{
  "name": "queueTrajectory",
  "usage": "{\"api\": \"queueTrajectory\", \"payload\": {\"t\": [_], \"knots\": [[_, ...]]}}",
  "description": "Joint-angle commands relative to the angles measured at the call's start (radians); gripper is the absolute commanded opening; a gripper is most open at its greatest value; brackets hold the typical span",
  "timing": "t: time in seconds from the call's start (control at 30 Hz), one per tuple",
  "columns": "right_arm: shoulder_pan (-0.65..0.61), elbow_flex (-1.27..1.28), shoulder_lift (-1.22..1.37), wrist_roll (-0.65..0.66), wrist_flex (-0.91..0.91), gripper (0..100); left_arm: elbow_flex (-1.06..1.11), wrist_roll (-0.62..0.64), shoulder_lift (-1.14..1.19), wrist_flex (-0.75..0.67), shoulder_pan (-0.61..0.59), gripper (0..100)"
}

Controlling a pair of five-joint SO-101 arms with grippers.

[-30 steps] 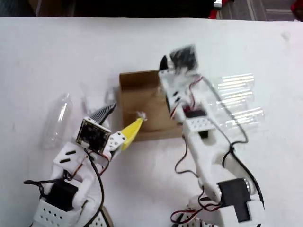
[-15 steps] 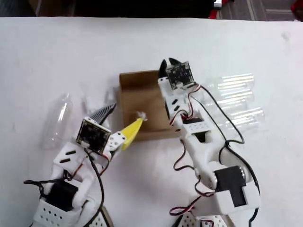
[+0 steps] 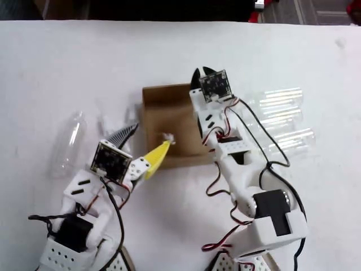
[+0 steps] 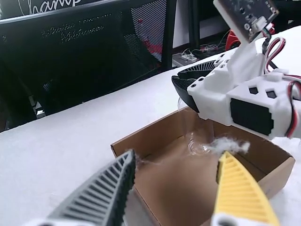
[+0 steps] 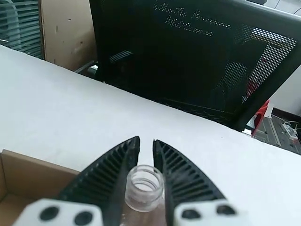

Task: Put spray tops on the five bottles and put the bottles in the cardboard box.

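The open cardboard box (image 3: pixel 167 121) lies at mid-table. My right gripper (image 3: pixel 199 72) hangs over its far right corner, shut on the neck of a clear bottle (image 5: pixel 143 186) that has no spray top. In the left wrist view that bottle (image 4: pixel 194 139) hangs faintly from the black fingers (image 4: pixel 190 84) down into the box (image 4: pixel 183 183). My left gripper (image 3: pixel 142 144) is open at the box's near left corner, one grey finger (image 4: pixel 106 190) and one yellow finger (image 4: pixel 241 190), with a white tuft on the yellow tip.
One clear bottle (image 3: pixel 67 144) lies on the table left of my left arm. Several more clear bottles (image 3: pixel 282 121) lie in a row right of the box, beside my right arm. Black mesh chairs stand beyond the far table edge.
My right arm's wrist has swung and settled over the box's far right corner, and its shoulder has shifted. The left arm has not moved.
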Motion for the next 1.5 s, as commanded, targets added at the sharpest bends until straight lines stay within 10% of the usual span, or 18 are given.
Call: {"api": "queueTrajectory", "payload": {"t": [0.0, 0.4, 1.47], "knots": [[0.018, -0.032, -0.027, 0.015, -0.047, 1.5, -0.008, -0.014, -0.013, -0.021, 0.008, 26], [0.033, -0.034, 0.131, 0.017, -0.338, 1.5, -0.008, -0.014, -0.013, -0.020, 0.010, 26], [0.004, -0.006, 0.073, 0.009, -0.272, 13.0, -0.008, -0.014, -0.013, -0.021, 0.010, 26]]}}
